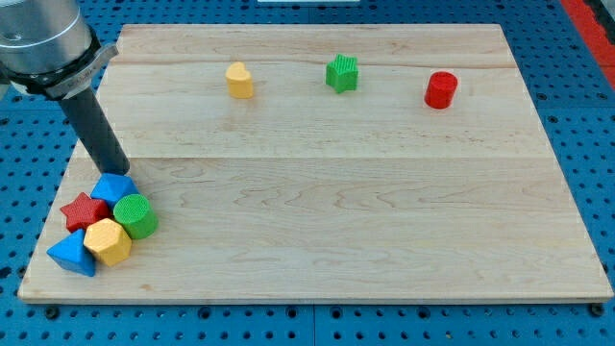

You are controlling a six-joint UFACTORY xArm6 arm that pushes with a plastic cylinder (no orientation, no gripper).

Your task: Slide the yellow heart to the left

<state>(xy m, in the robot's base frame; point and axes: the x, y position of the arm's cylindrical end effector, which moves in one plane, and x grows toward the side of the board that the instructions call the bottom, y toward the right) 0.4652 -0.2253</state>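
Observation:
The yellow heart (239,80) lies near the view's top, left of centre, on the wooden board (317,202). My tip (117,171) is far from it, at the view's lower left, touching or just above the top edge of a blue block (113,187). The rod slants up to the arm's grey body at the top left corner.
A cluster at the lower left holds the blue block, a red star (83,210), a green cylinder (136,215), a yellow hexagon (108,241) and a blue triangle (72,254). A green star (342,73) and a red cylinder (441,89) lie right of the heart.

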